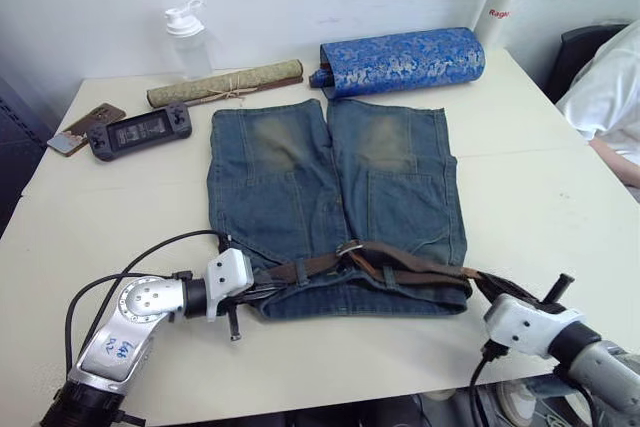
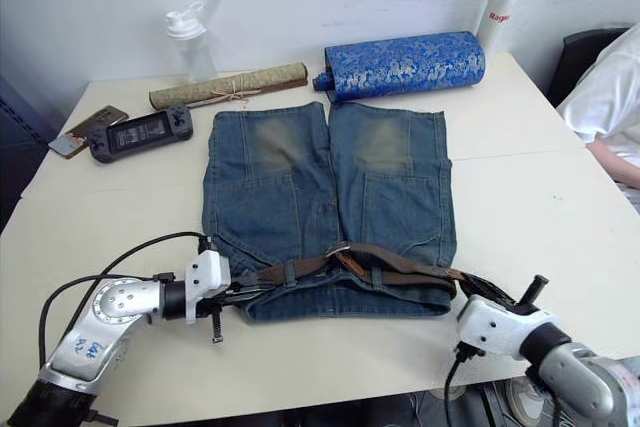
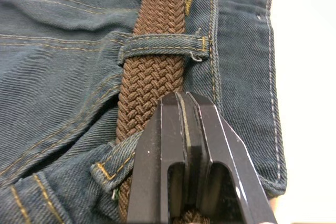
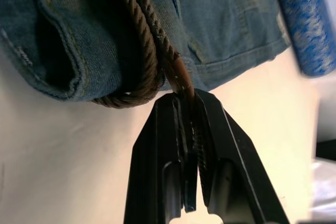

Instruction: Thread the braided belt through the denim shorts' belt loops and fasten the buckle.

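The denim shorts (image 1: 330, 177) lie flat on the white table (image 1: 540, 197), waistband towards me. The braided belt (image 1: 400, 267) runs along the waistband, its silver buckle (image 1: 348, 246) near the middle. My left gripper (image 1: 262, 289) is at the waistband's left end. In the left wrist view its fingers (image 3: 168, 129) are shut over the belt (image 3: 155, 72), which passes under two belt loops (image 3: 163, 45). My right gripper (image 4: 186, 98) is at the waistband's right end, shut on the belt's tan leather end (image 4: 178, 80), where the belt curls round the shorts' edge.
Behind the shorts lie a blue brocade roll (image 1: 400, 62) and a tied green roll (image 1: 225, 84). A game console (image 1: 140, 132) and a phone (image 1: 85, 127) sit at the back left, near a clear bottle (image 1: 188, 42). A white bottle (image 1: 500, 7) stands back right. A person's arm (image 1: 610, 97) is at the right edge.
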You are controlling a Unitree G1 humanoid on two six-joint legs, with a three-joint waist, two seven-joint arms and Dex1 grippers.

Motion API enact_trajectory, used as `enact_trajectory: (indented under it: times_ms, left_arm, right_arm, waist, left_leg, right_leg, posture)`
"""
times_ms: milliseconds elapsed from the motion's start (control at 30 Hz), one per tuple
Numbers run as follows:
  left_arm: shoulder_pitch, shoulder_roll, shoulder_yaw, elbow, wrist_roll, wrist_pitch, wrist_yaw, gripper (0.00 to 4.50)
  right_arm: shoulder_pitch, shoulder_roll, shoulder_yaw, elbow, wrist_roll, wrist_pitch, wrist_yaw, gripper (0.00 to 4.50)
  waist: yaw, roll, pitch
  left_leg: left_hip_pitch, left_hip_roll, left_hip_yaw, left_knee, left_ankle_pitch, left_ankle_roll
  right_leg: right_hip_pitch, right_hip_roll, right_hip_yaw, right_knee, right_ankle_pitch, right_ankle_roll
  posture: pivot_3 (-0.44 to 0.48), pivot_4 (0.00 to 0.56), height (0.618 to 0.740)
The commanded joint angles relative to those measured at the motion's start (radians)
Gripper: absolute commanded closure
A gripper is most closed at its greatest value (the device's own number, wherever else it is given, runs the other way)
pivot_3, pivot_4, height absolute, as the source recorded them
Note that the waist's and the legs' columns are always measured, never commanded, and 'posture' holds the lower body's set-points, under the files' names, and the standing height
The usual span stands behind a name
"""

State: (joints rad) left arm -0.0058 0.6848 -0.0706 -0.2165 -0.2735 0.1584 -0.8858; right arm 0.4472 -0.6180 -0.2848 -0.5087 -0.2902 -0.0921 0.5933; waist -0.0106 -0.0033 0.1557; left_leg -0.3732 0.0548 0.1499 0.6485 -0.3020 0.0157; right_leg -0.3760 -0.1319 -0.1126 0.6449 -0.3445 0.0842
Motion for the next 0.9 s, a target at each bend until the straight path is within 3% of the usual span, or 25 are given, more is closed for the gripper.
enact_trajectory:
  times_ms: [33, 167, 267, 400, 500, 567, 900]
  left_arm:
    - [0.031, 0.013, 0.061, 0.021, -0.01, 0.019, 0.014, 3.2]
    - [0.052, 0.028, 0.173, -0.081, -0.148, 0.118, -0.001, 1.34]
    - [0.043, 0.105, 0.319, -0.147, -0.345, 0.307, -0.04, 1.29]
    - [-0.018, 0.148, 0.405, -0.142, -0.463, 0.417, -0.036, 1.29]
    - [-0.065, 0.157, 0.431, -0.148, -0.516, 0.474, -0.023, 1.29]
    - [-0.078, 0.161, 0.432, -0.152, -0.508, 0.48, -0.016, 1.29]
    - [0.009, 0.125, 0.416, -0.127, -0.41, 0.347, -0.066, 1.29]
  right_arm:
    - [-0.022, 0.006, -0.023, -0.047, 0.052, 0.102, 0.017, 3.36]
    - [-0.044, -0.034, -0.102, -0.101, 0.258, 0.296, 0.138, 1.42]
    - [-0.124, -0.122, -0.276, -0.179, 0.583, 0.545, 0.267, 0.03]
    - [-0.317, -0.235, -0.392, -0.171, 0.905, 0.794, 0.283, 0.03]
    - [-0.501, -0.254, -0.396, -0.116, 1.113, 0.938, 0.2, 0.03]
    - [-0.57, -0.255, -0.38, -0.078, 1.154, 0.967, 0.165, 0.03]
    - [-0.479, -0.232, -0.285, -0.028, 1.089, 0.898, 0.174, 0.03]
  waist:
    - [0.001, -0.001, 0.001]
    - [0.007, -0.003, 0.006]
    - [0.008, -0.007, 0.019]
    - [0.007, -0.007, 0.024]
    - [0.009, -0.009, 0.026]
    - [0.011, -0.009, 0.026]
    - [0.01, -0.011, 0.027]
  left_leg:
    - [0.0, 0.0, 0.0, 0.0, 0.0, -0.001]
    - [0.0, 0.001, -0.001, -0.001, 0.0, -0.001]
    - [-0.001, 0.001, -0.002, 0.001, 0.0, -0.001]
    - [-0.001, 0.002, -0.003, 0.001, 0.001, 0.0]
    - [-0.002, 0.002, -0.004, -0.001, 0.001, -0.001]
    - [-0.003, 0.002, -0.005, -0.002, 0.0, -0.003]
    - [-0.017, 0.0, -0.002, 0.002, 0.002, -0.004]
  right_leg:
    - [0.0, 0.0, -0.001, 0.0, 0.0, -0.001]
    - [-0.001, 0.001, -0.001, 0.0, -0.001, -0.002]
    - [-0.001, 0.001, -0.001, 0.001, -0.001, -0.002]
    - [0.0, 0.0, -0.002, 0.001, -0.001, -0.002]
    - [0.0, 0.001, -0.004, 0.0, -0.001, -0.003]
    - [-0.001, 0.001, -0.005, -0.002, -0.002, -0.004]
    - [-0.009, 0.002, -0.006, -0.008, 0.001, 0.002]
  posture:
    - [0.0, 0.15, 0.717]
    - [0.0, 0.15, 0.717]
    - [0.0, 0.15, 0.717]
    - [0.0, 0.15, 0.717]
    - [0.0, 0.15, 0.717]
    - [0.0, 0.15, 0.717]
    - [0.0, 0.15, 0.717]
